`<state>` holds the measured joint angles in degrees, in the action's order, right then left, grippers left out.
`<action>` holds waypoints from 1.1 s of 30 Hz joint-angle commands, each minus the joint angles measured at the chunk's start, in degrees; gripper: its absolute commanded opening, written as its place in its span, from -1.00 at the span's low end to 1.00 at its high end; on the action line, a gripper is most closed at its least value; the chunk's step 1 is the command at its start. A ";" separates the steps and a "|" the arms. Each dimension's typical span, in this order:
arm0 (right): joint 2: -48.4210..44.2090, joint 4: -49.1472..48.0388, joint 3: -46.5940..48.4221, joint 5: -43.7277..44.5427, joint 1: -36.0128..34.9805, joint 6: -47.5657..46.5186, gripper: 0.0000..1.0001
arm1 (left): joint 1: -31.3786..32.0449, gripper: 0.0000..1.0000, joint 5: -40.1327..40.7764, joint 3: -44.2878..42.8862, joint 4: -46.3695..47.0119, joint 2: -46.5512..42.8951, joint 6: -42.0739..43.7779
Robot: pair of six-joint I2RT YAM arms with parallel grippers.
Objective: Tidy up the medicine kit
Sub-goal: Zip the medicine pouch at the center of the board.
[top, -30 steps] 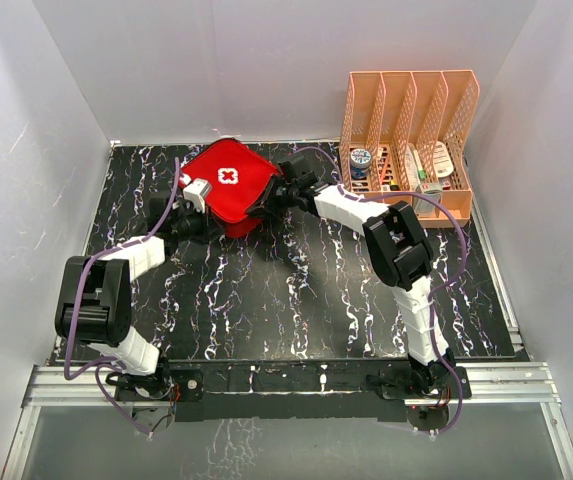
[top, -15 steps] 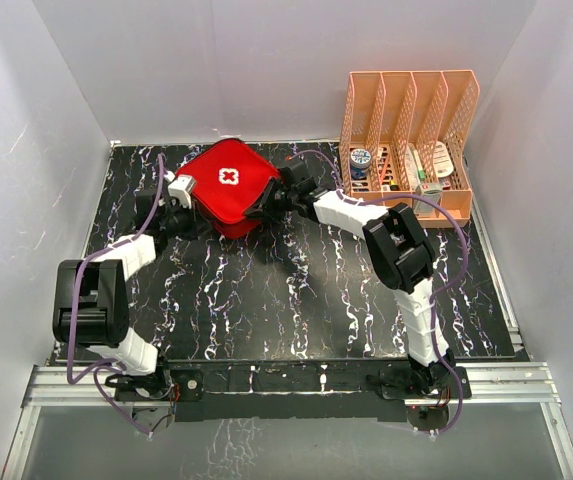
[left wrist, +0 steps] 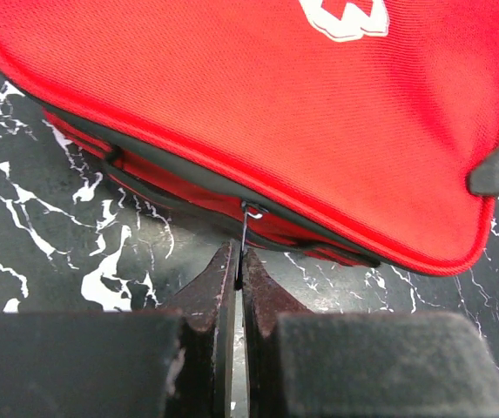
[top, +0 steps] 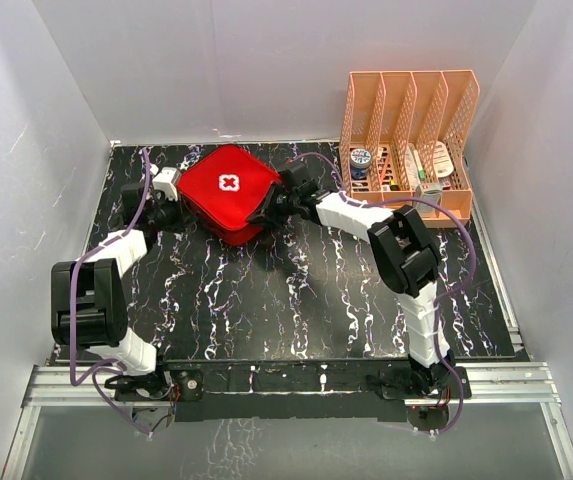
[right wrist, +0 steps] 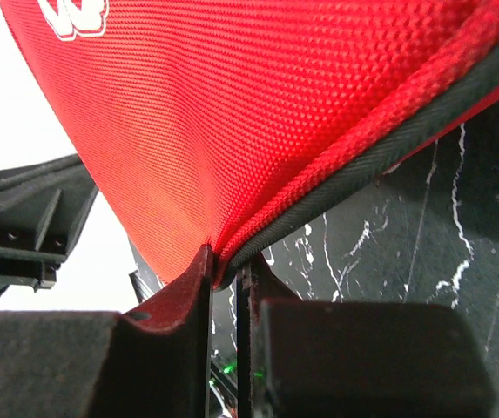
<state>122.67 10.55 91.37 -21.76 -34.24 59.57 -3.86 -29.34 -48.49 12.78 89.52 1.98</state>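
Red kit (top: 228,192) on table (top: 296,300), left gripper (left wrist: 239,277) clamped on zip pull (left wrist: 246,231), right gripper (right wrist: 224,261) pinching kit's edge

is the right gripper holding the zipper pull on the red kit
No, the right gripper is pinched on the medicine kit's red fabric edge, while the zipper pull sits in the left gripper.

White-black arms (top: 124,248); purple cables (top: 147,178); black pincers (left wrist: 240,258)

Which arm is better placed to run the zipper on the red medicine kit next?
Left. The left gripper is shut on the zipper pull at the medicine kit seam. The right gripper only pinches its fabric edge, apparently bracing it.
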 commanded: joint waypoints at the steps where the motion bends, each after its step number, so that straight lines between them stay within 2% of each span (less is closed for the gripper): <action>1: -6.67 5.63 -0.24 2.14 -0.05 -7.95 -1.00 | -2.39 -1.00 5.22 -4.08 1.03 -0.70 1.39; 8: -10.13 11.55 -0.88 5.89 0.94 -11.76 -1.00 | -3.62 -1.00 6.56 -4.62 0.22 -1.29 1.45; 20: -17.98 15.59 -6.49 10.32 7.26 -15.00 -1.00 | -6.42 -1.00 5.41 -4.78 -2.09 -2.10 2.40; 28: -15.89 14.90 -4.89 8.99 8.49 -15.68 -1.00 | -6.43 -1.00 1.46 -3.94 -4.70 -3.81 2.86; 29: -15.34 14.59 -4.44 8.30 8.49 -15.58 -0.95 | -6.45 -1.00 0.84 -3.86 -5.11 -4.16 2.75; 30: -14.79 14.38 -3.92 7.78 8.49 -15.64 -0.77 | -6.46 -1.00 -0.09 -3.67 -5.39 -4.53 2.41; 33: -14.45 13.56 -2.99 7.19 8.49 -15.79 -0.43 | -6.38 -1.00 -2.88 -3.11 -6.52 -5.87 1.45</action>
<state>109.40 25.87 84.66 -15.55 -27.77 46.11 -7.38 -33.23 -50.33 6.57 88.77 3.03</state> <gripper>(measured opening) 0.203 0.011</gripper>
